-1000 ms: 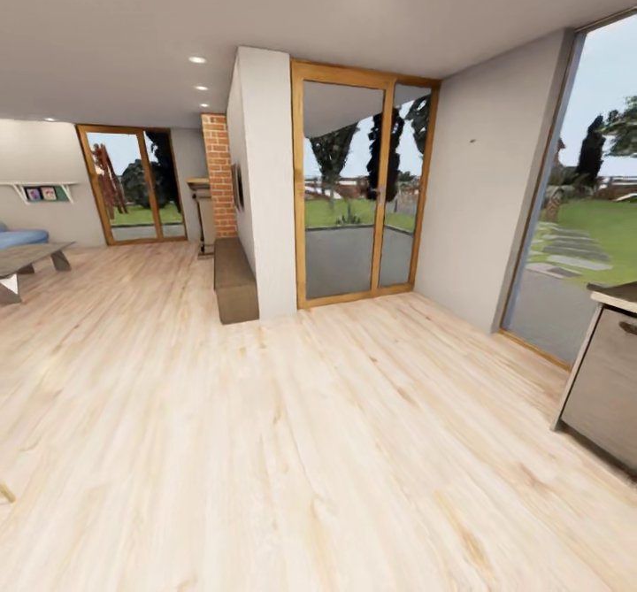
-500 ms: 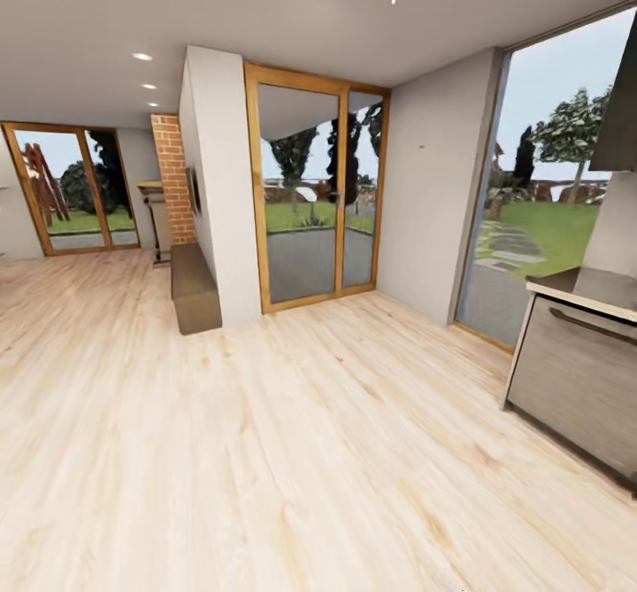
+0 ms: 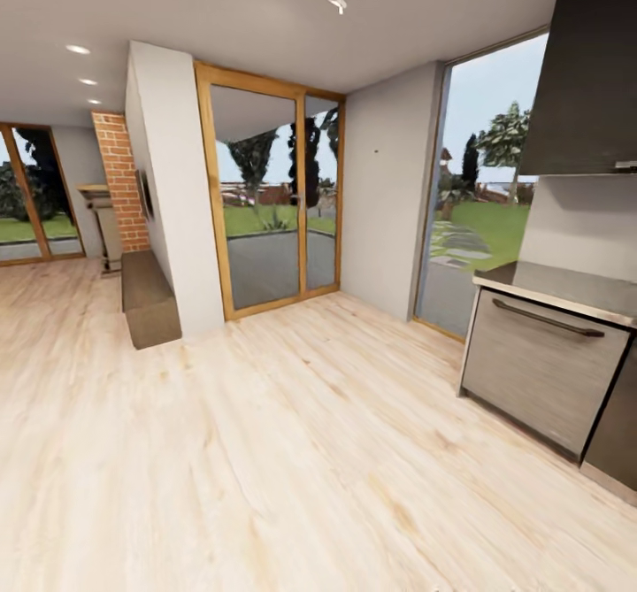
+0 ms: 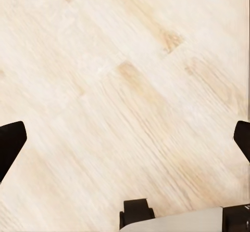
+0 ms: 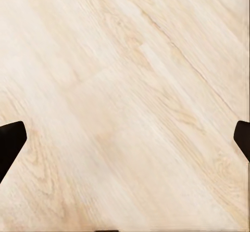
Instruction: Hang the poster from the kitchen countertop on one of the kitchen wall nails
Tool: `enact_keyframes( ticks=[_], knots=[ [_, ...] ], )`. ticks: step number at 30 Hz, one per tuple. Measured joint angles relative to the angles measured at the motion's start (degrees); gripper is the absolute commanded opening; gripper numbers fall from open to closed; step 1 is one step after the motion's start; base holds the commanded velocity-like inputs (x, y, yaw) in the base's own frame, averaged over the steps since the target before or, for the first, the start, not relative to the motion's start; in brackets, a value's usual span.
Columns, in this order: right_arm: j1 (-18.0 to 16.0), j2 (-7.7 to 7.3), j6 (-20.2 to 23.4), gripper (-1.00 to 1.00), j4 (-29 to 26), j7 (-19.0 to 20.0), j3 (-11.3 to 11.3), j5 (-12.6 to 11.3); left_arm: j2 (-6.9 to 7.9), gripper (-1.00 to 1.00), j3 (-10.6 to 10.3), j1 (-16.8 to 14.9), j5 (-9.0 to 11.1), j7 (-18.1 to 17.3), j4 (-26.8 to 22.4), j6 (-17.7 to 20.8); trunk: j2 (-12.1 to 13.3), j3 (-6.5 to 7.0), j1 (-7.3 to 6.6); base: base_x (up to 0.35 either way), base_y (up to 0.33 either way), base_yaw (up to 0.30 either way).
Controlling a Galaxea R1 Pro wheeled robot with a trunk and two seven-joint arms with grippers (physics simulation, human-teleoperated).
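- At far left, a brick pillar (image 3: 121, 180) and a low wooden bench (image 3: 149, 298) are flanking the white partition.
- Mid-scene, glazed doors (image 3: 272, 198) are facing the garden; on the pale grey wall beside them a wall nail (image 3: 376, 151) is showing as a dot, likely the hanging spot.
- At right, the kitchen countertop (image 3: 566, 287) is coming into sight over a handled drawer front; the poster is not in sight, presumably further along it.
- Left gripper (image 4: 125, 138) and right gripper (image 5: 125, 138) are hanging over the plank floor (image 3: 292, 450), jaws wide, carrying nothing, probably ready for the pick.

Black fingers (image 4: 10, 143) with blunt tips; a pale grey body part (image 4: 182, 222).
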Motion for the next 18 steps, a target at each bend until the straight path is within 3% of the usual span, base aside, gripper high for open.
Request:
enact_keyframes(
  ticks=[18],
  knots=[
    [0.0, 0.0, 0.0, 1.0, 0.0, 0.0, 0.0, 0.0, 0.0, 1.0, 0.0, 0.0, 0.0, 0.0, 0.0, -0.1, 0.0, 0.73, 0.0, 0.0, 0.0, -0.291]
  ],
)
